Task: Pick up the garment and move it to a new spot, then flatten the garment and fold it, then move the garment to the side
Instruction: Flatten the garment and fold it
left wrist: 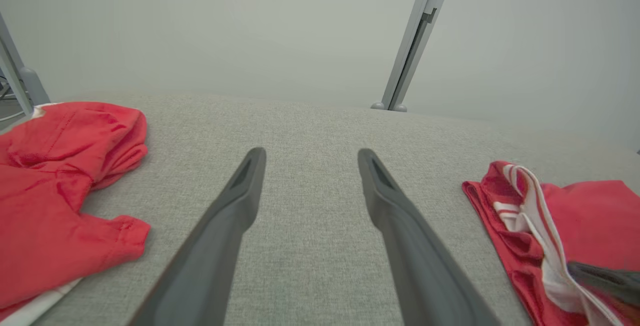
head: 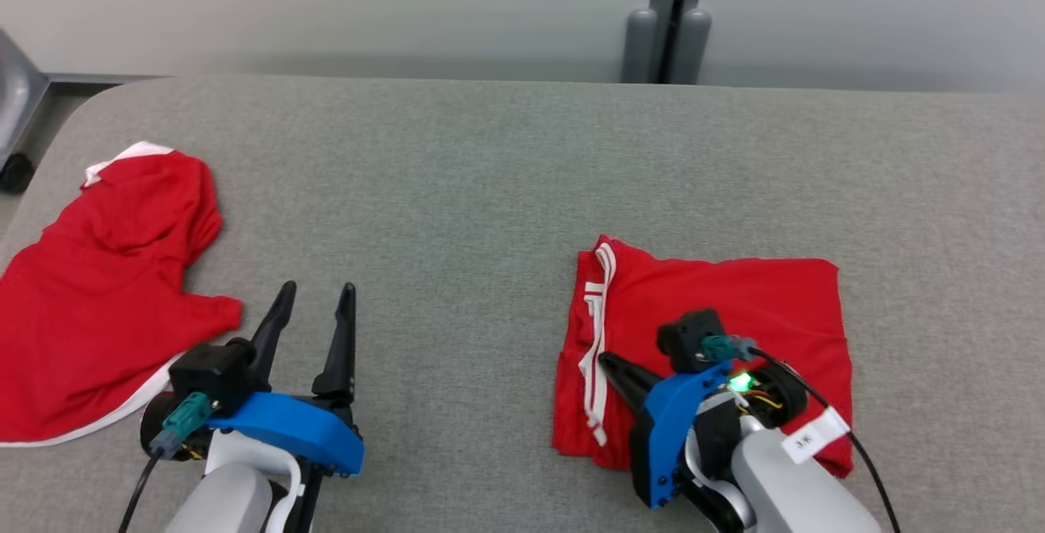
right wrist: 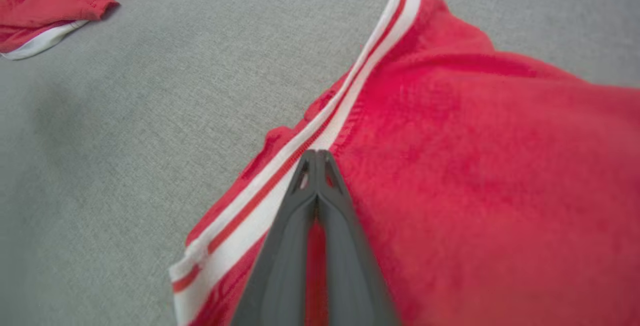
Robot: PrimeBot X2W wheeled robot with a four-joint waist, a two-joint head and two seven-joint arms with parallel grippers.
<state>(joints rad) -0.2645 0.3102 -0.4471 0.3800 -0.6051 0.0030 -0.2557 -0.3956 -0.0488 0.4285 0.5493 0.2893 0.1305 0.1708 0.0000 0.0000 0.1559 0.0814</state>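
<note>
The garment [head: 718, 304] is red with white striped trim and lies folded into a rectangle on the grey table, right of centre; it also shows in the left wrist view [left wrist: 590, 216]. My right gripper [head: 608, 363] rests low on its left part, shut. In the right wrist view the fingertips [right wrist: 316, 155] meet at the striped trim of the garment [right wrist: 475, 166], and red cloth shows between the fingers. My left gripper [head: 314, 292] stands open above bare table at the lower left, its fingers [left wrist: 250, 186] wide apart with nothing between them.
A second red garment [head: 98, 288] with white trim lies crumpled at the table's left edge, just left of my left gripper. The grey cloth table [head: 522, 174] runs wide between the two garments. A grey post [head: 669, 19] stands behind the far edge.
</note>
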